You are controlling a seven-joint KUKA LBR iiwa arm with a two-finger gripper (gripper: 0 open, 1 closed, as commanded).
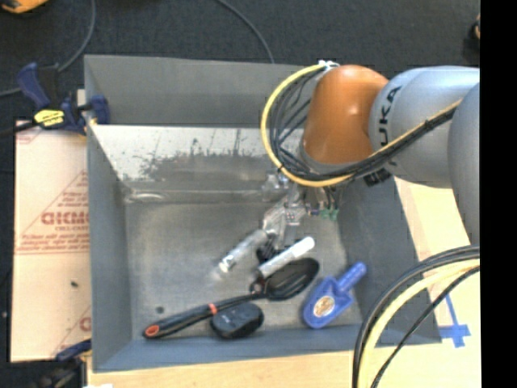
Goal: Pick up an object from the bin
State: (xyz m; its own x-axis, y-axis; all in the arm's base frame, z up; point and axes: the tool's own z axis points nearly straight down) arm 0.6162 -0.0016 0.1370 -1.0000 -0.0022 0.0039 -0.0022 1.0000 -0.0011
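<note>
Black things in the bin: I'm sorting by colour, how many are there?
2. A long spoon lies in the middle, its handle running down-left. An oval lump sits beside that handle, lower in the view. The arm may hide more.

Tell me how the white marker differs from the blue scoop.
The white marker is a slim straight stick; the blue scoop has a round head and a short handle. The marker lies close below the gripper; the scoop lies farther off, to the view's right. Both slant up to the right.
</note>
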